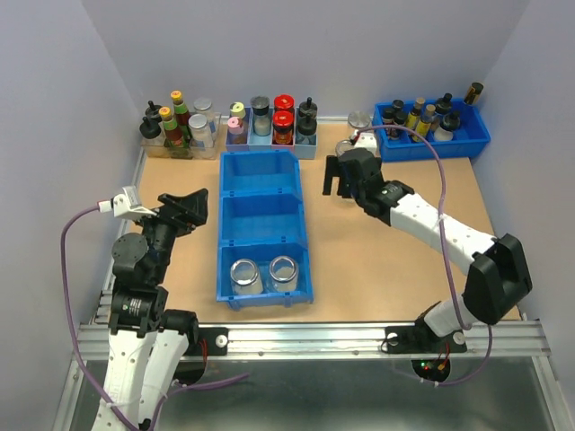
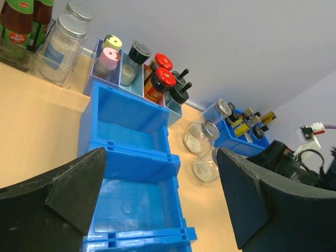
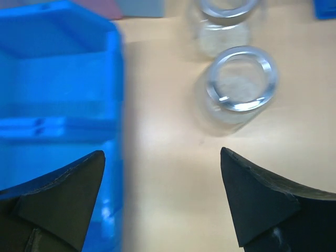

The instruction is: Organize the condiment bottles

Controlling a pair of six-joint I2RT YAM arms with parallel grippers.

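Observation:
Two clear glass jars [image 1: 244, 277] [image 1: 283, 272] stand in the near compartment of the blue three-part bin [image 1: 260, 172]. Three more jars stand at the back right: one with a silver lid [image 1: 359, 119] [image 2: 220, 109], and two open ones [image 2: 197, 137] [image 2: 206, 165], the nearer also in the right wrist view [image 3: 239, 86]. My right gripper [image 1: 340, 184] [image 3: 163, 152] is open and empty, hovering just short of that jar, beside the bin's right wall. My left gripper [image 1: 203, 206] [image 2: 161, 152] is open and empty, left of the bin's middle compartment.
Along the back wall stand a clear tray of sauce bottles [image 1: 175, 126], a light blue tray of spice jars [image 1: 269, 121] and a blue tray of small dark bottles [image 1: 431, 126]. The bin's far and middle compartments [image 2: 131, 157] hold nothing.

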